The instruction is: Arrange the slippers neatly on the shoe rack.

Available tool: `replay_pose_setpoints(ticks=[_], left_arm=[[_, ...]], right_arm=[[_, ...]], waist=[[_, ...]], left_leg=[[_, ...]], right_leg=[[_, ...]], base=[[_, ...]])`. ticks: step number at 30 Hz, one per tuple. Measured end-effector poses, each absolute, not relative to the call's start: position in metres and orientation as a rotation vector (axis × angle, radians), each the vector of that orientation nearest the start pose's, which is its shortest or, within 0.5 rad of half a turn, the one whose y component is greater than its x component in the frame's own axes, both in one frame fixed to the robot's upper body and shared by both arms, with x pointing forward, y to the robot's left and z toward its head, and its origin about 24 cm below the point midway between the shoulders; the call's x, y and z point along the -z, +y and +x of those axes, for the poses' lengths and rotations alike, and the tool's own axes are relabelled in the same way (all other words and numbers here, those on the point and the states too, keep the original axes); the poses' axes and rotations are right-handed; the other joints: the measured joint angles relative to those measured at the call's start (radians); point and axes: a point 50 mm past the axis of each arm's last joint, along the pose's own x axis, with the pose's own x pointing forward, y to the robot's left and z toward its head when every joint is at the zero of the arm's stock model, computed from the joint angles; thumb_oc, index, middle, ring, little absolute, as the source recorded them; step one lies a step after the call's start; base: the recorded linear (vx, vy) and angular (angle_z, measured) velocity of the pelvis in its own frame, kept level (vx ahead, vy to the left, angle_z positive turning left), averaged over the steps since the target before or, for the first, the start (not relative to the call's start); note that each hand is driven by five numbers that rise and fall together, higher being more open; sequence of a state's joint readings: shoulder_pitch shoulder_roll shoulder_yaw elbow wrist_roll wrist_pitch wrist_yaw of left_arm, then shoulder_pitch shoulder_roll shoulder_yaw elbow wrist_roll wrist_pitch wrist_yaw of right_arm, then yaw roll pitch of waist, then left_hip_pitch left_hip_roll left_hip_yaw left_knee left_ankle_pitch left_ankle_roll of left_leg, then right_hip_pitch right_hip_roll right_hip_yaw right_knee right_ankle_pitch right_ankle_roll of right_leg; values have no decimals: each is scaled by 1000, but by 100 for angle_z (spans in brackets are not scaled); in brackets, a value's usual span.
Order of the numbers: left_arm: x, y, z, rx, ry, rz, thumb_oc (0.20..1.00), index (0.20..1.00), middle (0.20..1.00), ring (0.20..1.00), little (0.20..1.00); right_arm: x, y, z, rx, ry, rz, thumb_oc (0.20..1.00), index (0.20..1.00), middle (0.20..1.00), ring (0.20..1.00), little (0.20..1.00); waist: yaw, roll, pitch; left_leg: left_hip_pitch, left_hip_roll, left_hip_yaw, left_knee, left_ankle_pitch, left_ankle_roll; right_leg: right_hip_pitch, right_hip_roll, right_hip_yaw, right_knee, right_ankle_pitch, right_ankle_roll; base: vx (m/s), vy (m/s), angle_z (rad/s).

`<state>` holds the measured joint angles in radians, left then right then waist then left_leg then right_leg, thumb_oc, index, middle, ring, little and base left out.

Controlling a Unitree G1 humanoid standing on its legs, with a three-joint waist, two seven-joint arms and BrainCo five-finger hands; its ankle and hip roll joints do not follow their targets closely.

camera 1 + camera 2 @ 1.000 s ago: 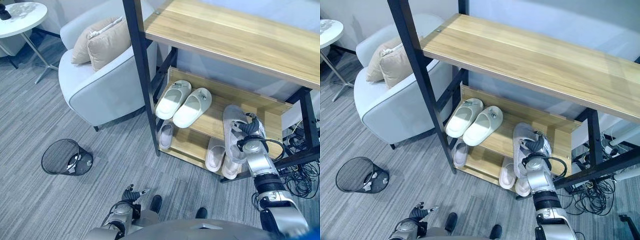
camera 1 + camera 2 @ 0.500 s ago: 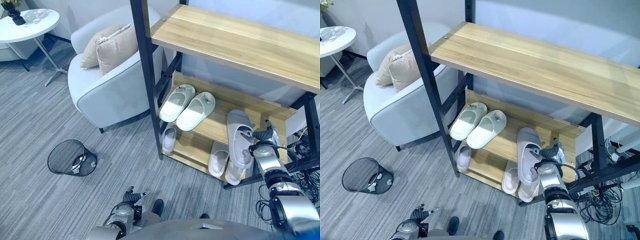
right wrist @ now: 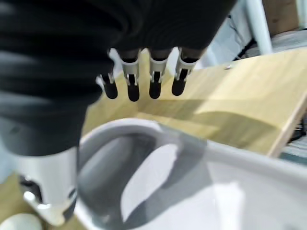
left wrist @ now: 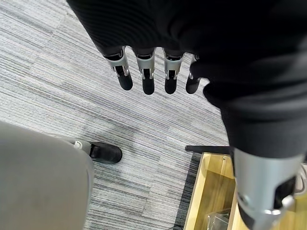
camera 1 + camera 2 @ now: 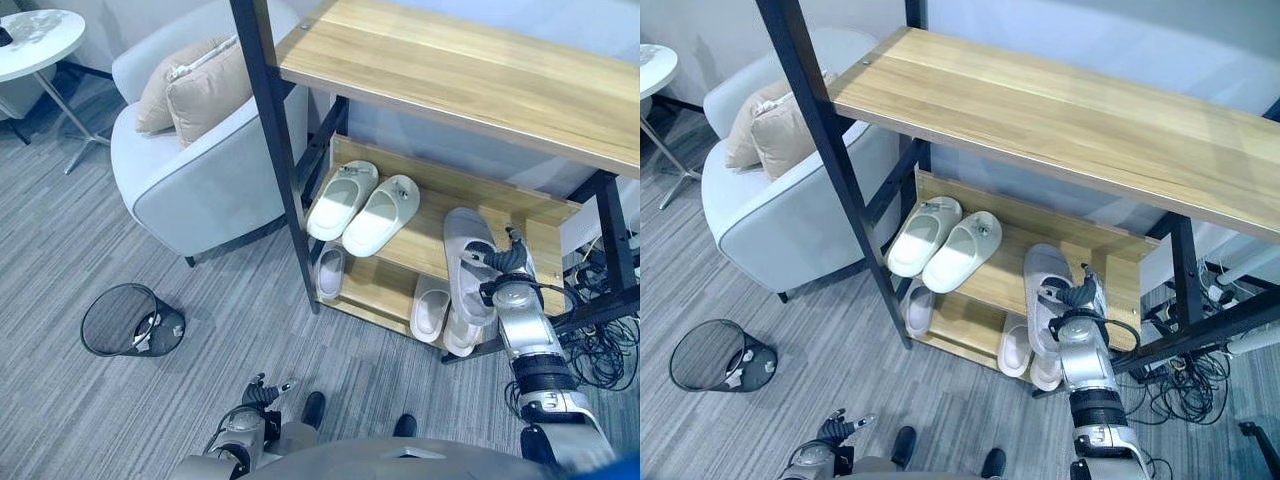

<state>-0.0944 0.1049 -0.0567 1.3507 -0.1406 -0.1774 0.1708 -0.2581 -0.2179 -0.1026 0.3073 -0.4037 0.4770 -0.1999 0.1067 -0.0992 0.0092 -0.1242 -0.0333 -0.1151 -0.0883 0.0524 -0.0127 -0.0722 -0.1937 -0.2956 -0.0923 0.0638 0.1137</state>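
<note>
The shoe rack (image 5: 470,70), a dark metal frame with wooden shelves, stands against the wall, with a pale armchair (image 5: 200,170) carrying two beige cushions (image 5: 195,85) just beside its left post. Left of the chair, the left eye view takes in most of a round white side table (image 5: 35,35); the right eye view catches only a sliver of it. A black mesh waste bin (image 5: 130,320) stands upright on the grey carpet (image 5: 60,240) in front of the chair.

On the middle shelf a pair of cream slippers (image 5: 365,205) sits side by side at the left end. On the bottom shelf lie one light slipper (image 5: 331,272) at the left and two more (image 5: 432,308) at the right.

The grey slipper (image 5: 468,260) lies on the right part of the middle shelf, its near end overhanging the front edge. The right hand (image 5: 508,265) is against its right side; its wrist view shows the fingers (image 3: 132,86) straight and apart above the slipper's opening, nothing curled round it.

The left hand (image 5: 262,392) hangs low over the carpet, and its wrist view shows the fingers (image 4: 146,79) extended and empty.
</note>
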Motion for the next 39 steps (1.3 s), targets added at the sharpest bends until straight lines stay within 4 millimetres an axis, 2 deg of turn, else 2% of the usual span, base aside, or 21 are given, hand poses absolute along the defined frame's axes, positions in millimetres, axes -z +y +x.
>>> replay_pose_setpoints(ticks=[3, 5, 7, 9, 10, 12, 15, 18, 22, 23, 24, 25, 26, 27, 30, 32, 34, 36, 37, 38, 39], left_arm=[[161, 198, 117, -262, 1067, 110, 1000, 1000, 1000, 1000, 1000], [160, 202, 116, -272, 1070, 119, 1000, 1000, 1000, 1000, 1000], [161, 200, 117, -274, 1071, 107, 1000, 1000, 1000, 1000, 1000], [161, 198, 118, -261, 1070, 113, 1000, 1000, 1000, 1000, 1000], [162, 198, 116, -256, 1086, 118, 1000, 1000, 1000, 1000, 1000], [162, 193, 118, -248, 1078, 107, 1000, 1000, 1000, 1000, 1000], [162, 192, 118, -247, 1077, 105, 1000, 1000, 1000, 1000, 1000], [162, 193, 115, -251, 1083, 104, 1000, 1000, 1000, 1000, 1000], [162, 193, 115, -251, 1083, 103, 1000, 1000, 1000, 1000, 1000], [162, 193, 115, -251, 1082, 102, 1000, 1000, 1000, 1000, 1000], [161, 198, 116, -257, 1078, 111, 1000, 1000, 1000, 1000, 1000], [161, 195, 117, -250, 1065, 95, 1000, 1000, 1000, 1000, 1000], [162, 197, 115, -253, 1071, 100, 1000, 1000, 1000, 1000, 1000], [162, 199, 113, -251, 1085, 112, 1000, 1000, 1000, 1000, 1000], [161, 201, 115, -258, 1076, 113, 1000, 1000, 1000, 1000, 1000], [162, 199, 115, -255, 1077, 108, 1000, 1000, 1000, 1000, 1000], [162, 199, 115, -254, 1082, 111, 1000, 1000, 1000, 1000, 1000], [162, 197, 115, -250, 1091, 109, 1000, 1000, 1000, 1000, 1000], [162, 196, 116, -248, 1087, 108, 1000, 1000, 1000, 1000, 1000], [162, 195, 116, -247, 1087, 106, 1000, 1000, 1000, 1000, 1000], [162, 194, 116, -244, 1089, 103, 1000, 1000, 1000, 1000, 1000]], right_arm=[[21, -246, 260, 405, 540, -719, 1000, 1000, 1000, 1000, 1000], [26, -256, 267, 439, 557, -700, 1000, 1000, 1000, 1000, 1000], [9, -270, 277, 479, 503, -659, 1000, 1000, 1000, 1000, 1000], [9, -284, 277, 489, 532, -712, 1000, 1000, 1000, 1000, 1000], [12, -280, 290, 487, 613, -689, 1000, 1000, 1000, 1000, 1000], [-1, -268, 295, 497, 492, -685, 1000, 1000, 1000, 1000, 1000], [0, -268, 294, 503, 514, -683, 1000, 1000, 1000, 1000, 1000], [-26, -253, 296, 489, 395, -645, 1000, 1000, 1000, 1000, 1000], [-28, -247, 293, 447, 442, -627, 1000, 1000, 1000, 1000, 1000], [-27, -247, 293, 442, 458, -634, 862, 862, 862, 862, 862], [-13, -251, 281, 435, 500, -678, 548, 548, 548, 548, 548], [9, -253, 261, 413, 552, -740, 376, 376, 376, 376, 376], [21, -247, 255, 399, 568, -747, 360, 360, 360, 360, 360], [20, -244, 264, 393, 553, -752, 354, 354, 354, 354, 354], [28, -253, 263, 432, 577, -764, 391, 391, 391, 391, 391], [28, -251, 263, 437, 562, -762, 473, 473, 473, 473, 473], [28, -258, 267, 438, 572, -774, 322, 322, 322, 322, 322], [8, -273, 288, 488, 577, -754, 260, 260, 260, 260, 260], [-3, -272, 295, 499, 537, -747, 294, 294, 294, 294, 294], [-8, -269, 299, 491, 513, -742, 514, 514, 514, 514, 514], [-9, -267, 301, 477, 505, -745, 865, 865, 865, 865, 865]], waist=[[5, -4, 8], [-1, -7, 6], [11, -7, 6], [21, -10, -1], [11, -8, -2], [24, 2, -4], [31, 8, -5], [17, 10, -5], [18, 8, -5], [18, 8, -5], [16, 4, -7], [26, -5, -9], [14, -6, -7], [-6, -5, -6], [10, -14, -7], [10, -13, -6], [9, -15, -8], [17, -12, -9], [22, -10, -11], [23, -7, -12], [24, 0, -14]], left_leg=[[-1, -2, 0, 1, -1, 0], [3, 1, -3, 3, -5, -4], [2, 2, -3, 4, -5, -3], [5, 1, -4, 3, -3, -1], [1, -1, 0, 7, -4, -2], [5, 0, -7, 6, -3, -1], [2, -1, -10, 6, -3, -1], [3, 0, -7, 4, -3, -1], [2, -1, -7, 3, -3, -1], [3, -1, -7, 3, -3, -1], [2, -1, -7, 4, -3, -1], [3, 0, -11, 4, -3, -1], [2, -1, -7, 5, -3, -1], [2, -2, 2, 5, -3, -1], [1, 3, -4, 4, -8, -9], [1, 3, -3, 3, -8, -8], [2, 0, -2, 5, -4, -1], [1, -2, -4, 4, -4, -1], [3, -1, -4, 5, -3, 0], [4, -1, -6, 6, -3, 0], [3, -2, -8, 6, -3, 0]], right_leg=[[0, -2, 0, 0, -5, 0], [10, 1, 0, 0, -7, 1], [9, 1, 0, 0, -7, 0], [11, -3, -2, 0, -7, 1], [9, -1, 0, 0, -6, 2], [10, 1, -4, 0, -7, 2], [10, 0, -9, 0, -7, 1], [10, 1, -8, 0, -7, 1], [10, 0, -7, 0, -7, 1], [10, -1, -7, 0, -7, 1], [7, 0, -5, 0, -7, 1], [10, 0, -7, 0, -7, 1], [8, -1, -6, 0, -8, 1], [8, -2, 1, 0, -6, 2], [10, 0, 1, 0, -7, 1], [10, 0, 1, 0, -7, 1], [11, -1, 0, 0, -7, 1], [11, -3, -1, 0, -6, 2], [11, -1, -1, 0, -6, 2], [10, -1, -2, 0, -6, 2], [10, -1, -4, 0, -6, 2]], base=[[11, -5, 2], [48, -19, 2], [54, -7, 1], [25, 9, -1], [0, 0, 0], [0, -8, 7], [-3, -10, 4], [-3, 6, -2], [0, 0, 0], [0, 0, 0], [-33, 10, 6], [0, 0, 0], [-10, -6, -11], [-1, -7, -11], [1, 1, 3], [0, 0, 0], [44, 15, -3], [24, 18, 3], [-12, 13, 7], [-16, 14, 3], [0, 0, 0]])
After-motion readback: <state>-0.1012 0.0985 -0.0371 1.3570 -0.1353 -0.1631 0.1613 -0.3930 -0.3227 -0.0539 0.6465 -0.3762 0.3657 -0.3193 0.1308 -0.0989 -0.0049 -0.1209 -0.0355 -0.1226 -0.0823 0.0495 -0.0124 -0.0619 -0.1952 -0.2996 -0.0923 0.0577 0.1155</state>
